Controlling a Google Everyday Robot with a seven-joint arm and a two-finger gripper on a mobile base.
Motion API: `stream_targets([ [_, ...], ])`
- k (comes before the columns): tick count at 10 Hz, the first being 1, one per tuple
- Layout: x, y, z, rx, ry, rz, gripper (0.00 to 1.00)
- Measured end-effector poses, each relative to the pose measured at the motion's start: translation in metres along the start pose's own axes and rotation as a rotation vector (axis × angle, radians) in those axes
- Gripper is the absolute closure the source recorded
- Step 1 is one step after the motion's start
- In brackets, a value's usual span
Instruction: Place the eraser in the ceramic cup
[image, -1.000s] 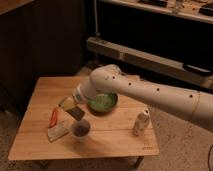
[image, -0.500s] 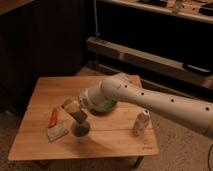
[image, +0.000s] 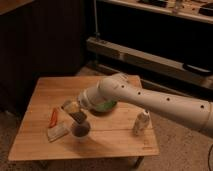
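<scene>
Lowered since a second ago, the pincer (image: 76, 113) grips the eraser (image: 79, 118), likely a light, stiff block best pinched across its flat faces, just above the ceramic cup (image: 81, 131) on the surface (image: 111, 143).

Light in the room was dim and warm. The wooden table (image: 115, 140) took the strongest light, apparently from above. The white arm (image: 150, 100) was evenly lit, with no glare. The gripper (image: 75, 112), just above the ceramic cup (image: 80, 131), sat in the arm's shade. The green bowl (image: 106, 106) lay partly shadowed. The background was near black, apart from a pale sheen on the grey ledge (image: 145, 57).
</scene>
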Motion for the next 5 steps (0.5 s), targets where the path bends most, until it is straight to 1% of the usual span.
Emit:
stream_targets([
  [1,-0.0006,0.0007,0.0018,0.0,-0.007,-0.002,1.0],
  [2,-0.0012,-0.0009,0.008,0.005,-0.023,-0.004,1.0],
  [3,-0.0025,0.0003,0.0074,0.003,-0.024,0.0,1.0],
  [5,-0.0043,0.0024,0.0068,0.003,-0.013,-0.001,1.0],
])
